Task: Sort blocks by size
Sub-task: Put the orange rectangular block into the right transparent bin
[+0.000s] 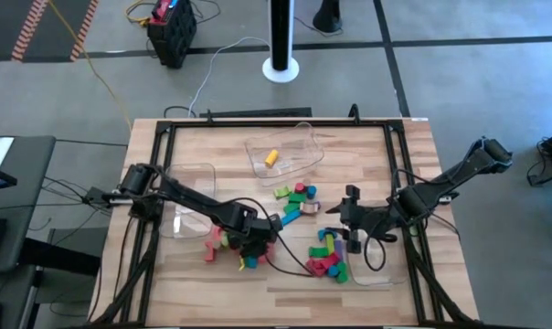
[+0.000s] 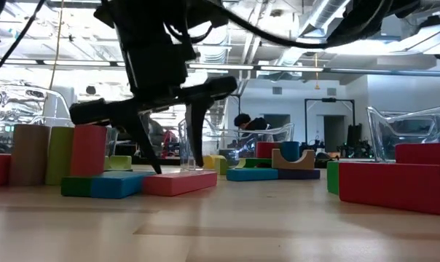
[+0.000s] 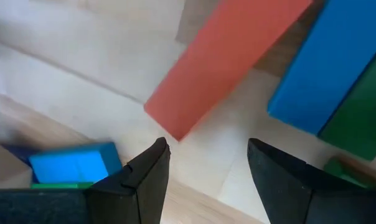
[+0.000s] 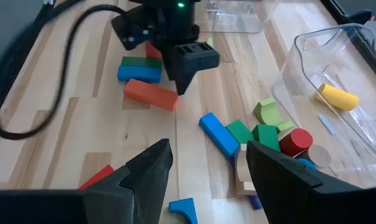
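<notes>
L gripper (image 4: pixel 178 84) hovered jaws apart & empty over the red bar (image 4: pixel 150 94), which lay flat on the table (image 1: pixel 212 155) just off its tips, long axis skewed to the gap. L arm was nearest; R gripper (image 1: pixel 349 217) waited open by the mid blocks (image 1: pixel 299 196), well apart

high: down at an angle | low: table level | wrists: close, probably angled down | shared: red bar (image 4: pixel 150 94)
</notes>
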### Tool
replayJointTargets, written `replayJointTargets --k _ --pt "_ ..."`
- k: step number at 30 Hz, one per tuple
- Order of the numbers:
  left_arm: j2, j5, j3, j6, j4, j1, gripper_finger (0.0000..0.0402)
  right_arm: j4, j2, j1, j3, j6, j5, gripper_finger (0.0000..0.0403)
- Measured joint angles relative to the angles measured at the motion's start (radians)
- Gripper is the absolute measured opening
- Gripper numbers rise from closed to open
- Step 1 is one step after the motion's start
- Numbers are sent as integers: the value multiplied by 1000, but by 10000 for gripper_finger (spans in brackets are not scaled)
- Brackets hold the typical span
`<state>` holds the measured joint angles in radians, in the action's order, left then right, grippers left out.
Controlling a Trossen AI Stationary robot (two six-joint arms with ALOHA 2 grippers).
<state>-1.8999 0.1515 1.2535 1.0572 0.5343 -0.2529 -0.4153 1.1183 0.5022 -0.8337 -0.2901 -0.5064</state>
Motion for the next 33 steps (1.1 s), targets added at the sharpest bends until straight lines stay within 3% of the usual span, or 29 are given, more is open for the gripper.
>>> replayJointTargets --k 7,12,33 --pt "0 3 34 73 3 -13 208 7 0 0 0 3 0 244" --pt "0 -67 46 147 34 -16 208 12 0 -1 0 2 0 244" --pt "-21 -214 48 178 -52 12 208 55 0 -41 0 7 -3 244"
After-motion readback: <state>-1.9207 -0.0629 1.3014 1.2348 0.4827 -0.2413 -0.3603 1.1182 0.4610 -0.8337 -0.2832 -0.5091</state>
